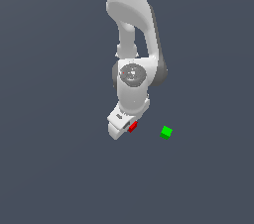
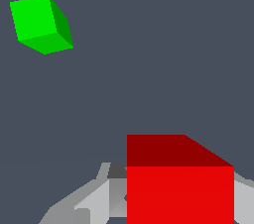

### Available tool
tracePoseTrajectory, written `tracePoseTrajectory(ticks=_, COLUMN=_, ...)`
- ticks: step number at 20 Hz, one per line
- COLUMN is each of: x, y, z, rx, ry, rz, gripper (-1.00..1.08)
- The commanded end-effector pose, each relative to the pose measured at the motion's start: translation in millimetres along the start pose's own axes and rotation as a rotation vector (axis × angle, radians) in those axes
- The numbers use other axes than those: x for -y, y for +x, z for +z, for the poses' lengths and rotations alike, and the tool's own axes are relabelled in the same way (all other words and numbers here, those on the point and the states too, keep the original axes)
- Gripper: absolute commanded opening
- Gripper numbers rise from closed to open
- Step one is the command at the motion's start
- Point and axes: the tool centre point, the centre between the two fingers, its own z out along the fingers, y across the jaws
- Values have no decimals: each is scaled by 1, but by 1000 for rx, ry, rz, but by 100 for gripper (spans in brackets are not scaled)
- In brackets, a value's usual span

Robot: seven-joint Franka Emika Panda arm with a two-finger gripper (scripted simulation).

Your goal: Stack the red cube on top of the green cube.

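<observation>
The red cube (image 1: pixel 132 127) sits between the jaws of the white gripper (image 1: pixel 125 128), which pinch it at the arm's lower end. In the exterior view, the green cube (image 1: pixel 166 132) rests alone on the gray surface (image 1: pixel 59 168), near the red one at about four o'clock.

In the wrist view, the red cube (image 2: pixel 179 183) fills the foreground, the green cube (image 2: pixel 40 24) apart from it.

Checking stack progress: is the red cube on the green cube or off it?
Off. The red cube sits at the pincer, clearly apart from the green cube.
</observation>
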Motion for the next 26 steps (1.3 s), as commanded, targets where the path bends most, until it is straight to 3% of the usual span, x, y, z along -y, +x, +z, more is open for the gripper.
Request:
tracePoseTrajectory(ticks=1, x=0, y=0, z=-11, rx=1, ry=1, rz=0, gripper=-100)
tracePoseTrajectory(ticks=13, x=10, y=11, z=-13, rx=-1, ry=0, rz=0, gripper=-100)
tracePoseTrajectory(ticks=26, x=89, y=96, z=26, rx=-1, ry=1, rz=0, gripper=-100)
